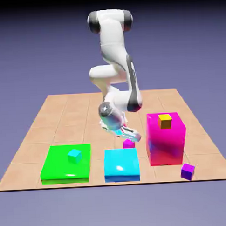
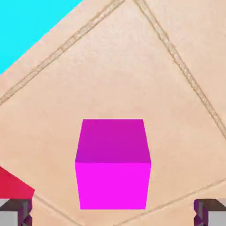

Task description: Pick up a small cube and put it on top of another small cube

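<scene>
So far nothing has been lifted: the small magenta cube (image 1: 128, 143) sits on the counter (image 1: 63, 113), roughly mid-counter and a little toward the front edge, just behind the big cyan block (image 1: 121, 164) and beside the big pink block (image 1: 166, 139). The pincer (image 1: 130, 135) hangs right over it, spread wide and empty; in the hand view the magenta cube lies squarely between the two grey fingertips (image 2: 15, 211), which stand well clear of its sides. To my eye the approach is lined up and the grasp itself is not yet made. Left to do: go down, clench on the cube, lift it, carry it over and set it on the small orange cube (image 1: 165, 121), which rests on top of the big pink block, so the carry will have to climb.

Around it, a teal small cube (image 1: 74, 156) sits on the big green block (image 1: 66, 162) near the front left corner as the exterior view shows it, and a violet small cube (image 1: 187, 171) lies by the front edge below the pink block. The cyan and pink blocks crowd the pick spot, and I would judge them the likeliest things to be clipped.
</scene>
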Tool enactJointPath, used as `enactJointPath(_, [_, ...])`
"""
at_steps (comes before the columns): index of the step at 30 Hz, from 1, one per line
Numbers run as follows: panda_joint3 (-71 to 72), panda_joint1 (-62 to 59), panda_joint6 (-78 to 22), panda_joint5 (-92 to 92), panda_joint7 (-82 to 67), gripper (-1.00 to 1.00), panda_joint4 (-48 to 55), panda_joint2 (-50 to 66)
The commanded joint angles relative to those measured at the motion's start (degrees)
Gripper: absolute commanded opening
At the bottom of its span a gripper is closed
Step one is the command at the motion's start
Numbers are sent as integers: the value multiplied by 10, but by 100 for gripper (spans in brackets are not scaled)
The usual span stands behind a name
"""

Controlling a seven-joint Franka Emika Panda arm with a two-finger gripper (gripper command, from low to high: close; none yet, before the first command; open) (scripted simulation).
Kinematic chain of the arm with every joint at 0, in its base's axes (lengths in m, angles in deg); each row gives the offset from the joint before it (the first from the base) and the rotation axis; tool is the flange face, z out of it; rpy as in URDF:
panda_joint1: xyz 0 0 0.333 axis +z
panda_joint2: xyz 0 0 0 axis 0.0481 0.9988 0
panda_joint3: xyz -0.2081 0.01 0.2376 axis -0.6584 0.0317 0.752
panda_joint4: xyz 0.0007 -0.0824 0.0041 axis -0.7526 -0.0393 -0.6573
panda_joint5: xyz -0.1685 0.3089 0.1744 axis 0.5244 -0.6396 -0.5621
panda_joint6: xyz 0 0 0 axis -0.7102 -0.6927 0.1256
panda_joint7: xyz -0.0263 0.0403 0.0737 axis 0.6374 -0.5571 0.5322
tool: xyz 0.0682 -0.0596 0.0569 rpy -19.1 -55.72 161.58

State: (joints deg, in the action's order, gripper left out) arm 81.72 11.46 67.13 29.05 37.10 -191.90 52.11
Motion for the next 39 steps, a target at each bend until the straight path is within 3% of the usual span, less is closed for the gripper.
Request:
enactJointPath(1, [10, 0, 20, -19, -13, 0, -1, 21])
enactJointPath(4, [30, 0, 62, -58, -41, 0, -3, 64])
enactJointPath(5, [30, 0, 62, -58, -41, -100, -3, 64])
enactJointPath(11, [-19, 0, -38, 36, 26, -100, 2, -40])
enactJointPath(15, [12, -17, -48, 17, 26, -100, 15, -54])
enactJointPath(29, [30, -34, -163, -91, 374, -100, 174, -173])
enactJointPath(36, [120, -27, -219, -57, 549, -100, 218, -228])
enactJointPath(39, [128, -22, -195, -67, 545, -100, 207, -218])
